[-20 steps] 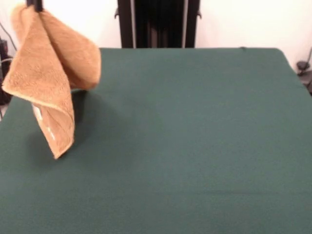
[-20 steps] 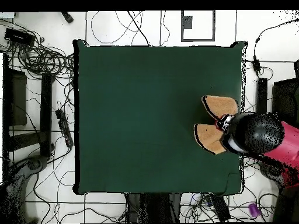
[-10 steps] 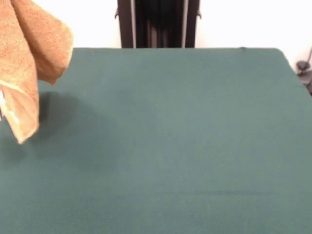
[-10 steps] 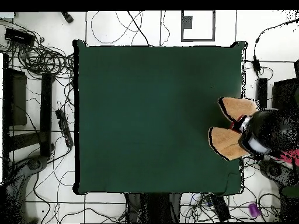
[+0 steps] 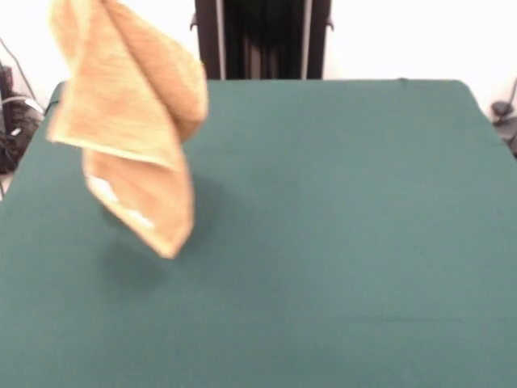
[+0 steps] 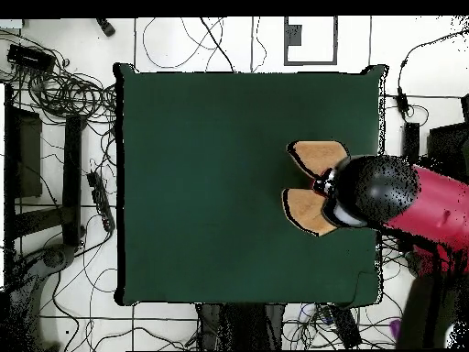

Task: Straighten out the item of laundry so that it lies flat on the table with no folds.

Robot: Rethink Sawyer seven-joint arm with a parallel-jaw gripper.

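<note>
From across the worktop, the small orange-tan terry towel [image 5: 129, 121] hangs in the air, doubled over itself in two drooping lobes, with a paler band and a white label near its lowest corner. Its top runs out of the picture's upper edge, so the hand itself does not show here. The towel's lowest corner appears to hang clear of the large dark green cloth-covered worktop [image 5: 339, 242], with a soft shadow lying beneath it.

From straight above, the red and black arm [image 6: 403, 206] reaches in over one side of the worktop [image 6: 211, 183], and its rounded head covers the hand. Two tan lobes of the towel [image 6: 311, 183] spread out from under it. Whether the hand is wide or closed cannot be told, though the hanging cloth suggests it is pinched somewhere under that head.

To do this step well, I judge the hanging corner should touch down first. The arm should then draw slowly away over the broad bare green area, laying the cloth out behind it. Lowering straight down would likely pile the two lobes into fresh folds. Release should come only once the doubled part has opened.
</note>
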